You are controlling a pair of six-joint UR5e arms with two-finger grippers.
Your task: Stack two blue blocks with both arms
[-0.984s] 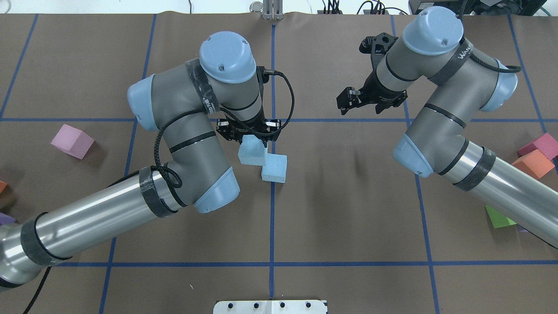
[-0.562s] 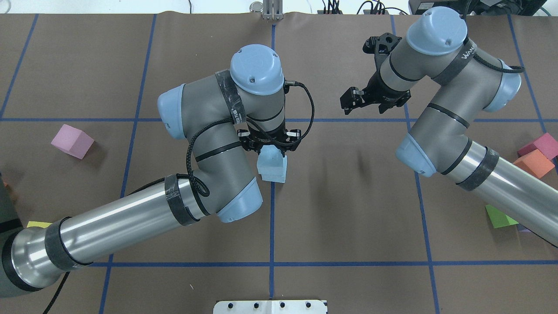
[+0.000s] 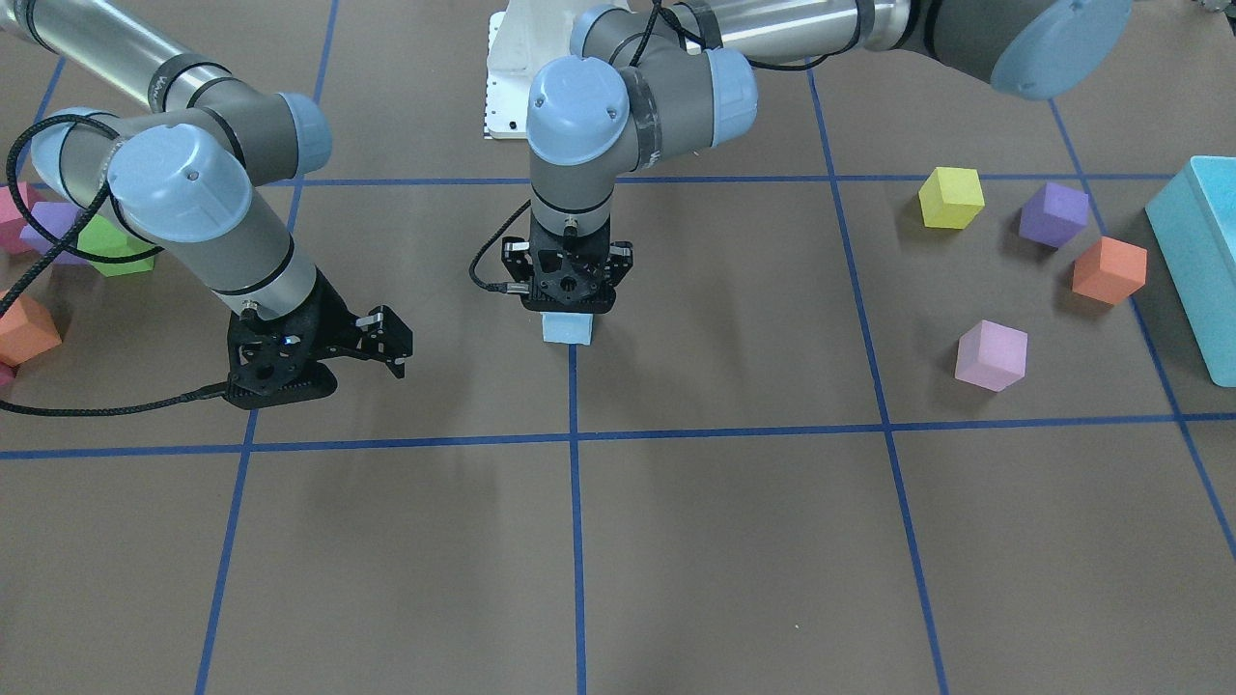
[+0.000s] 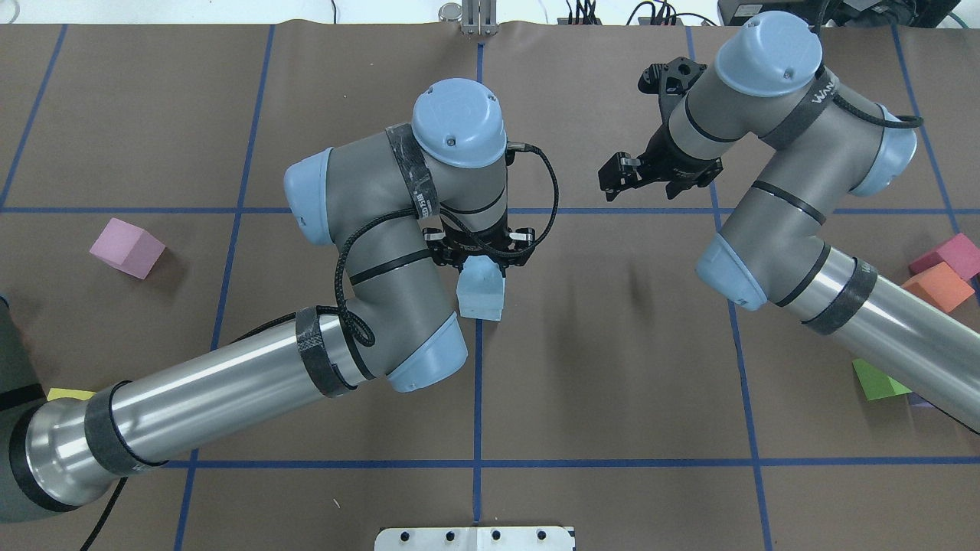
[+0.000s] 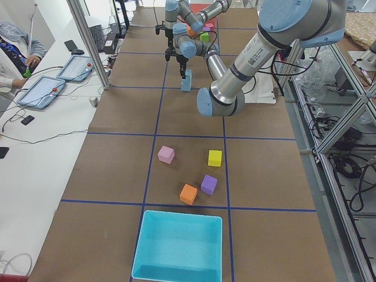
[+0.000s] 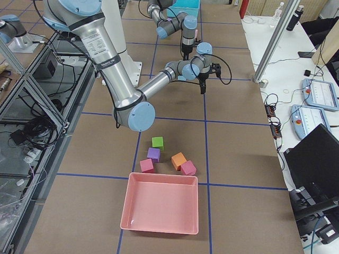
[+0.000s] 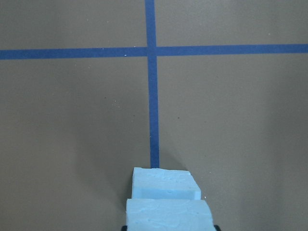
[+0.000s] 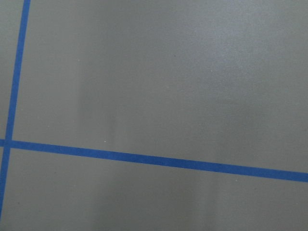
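My left gripper (image 4: pixel 481 262) is shut on a pale blue block (image 4: pixel 480 271) and holds it directly over the second blue block (image 4: pixel 484 303), which sits on the table by the centre tape line. The two look stacked, but I cannot tell if they touch. The left wrist view shows the held block (image 7: pixel 168 215) in front of the lower block (image 7: pixel 166 183). In the front-facing view the left gripper (image 3: pixel 568 311) covers most of the blocks (image 3: pixel 568 329). My right gripper (image 4: pixel 651 180) is open and empty, apart to the right; it also shows in the front-facing view (image 3: pixel 381 343).
A pink cube (image 4: pixel 126 247) lies far left. Magenta (image 4: pixel 948 255), orange (image 4: pixel 935 287) and green (image 4: pixel 877 380) cubes lie far right. Yellow (image 3: pixel 951 197), purple (image 3: pixel 1053 214) and orange (image 3: pixel 1109 270) cubes lie beside a turquoise bin (image 3: pixel 1197 251). A pink bin (image 6: pixel 160 203) stands at the other table end.
My left gripper has carried its blue block to the right, from beside the other blue block to directly over it. The right arm has barely moved.
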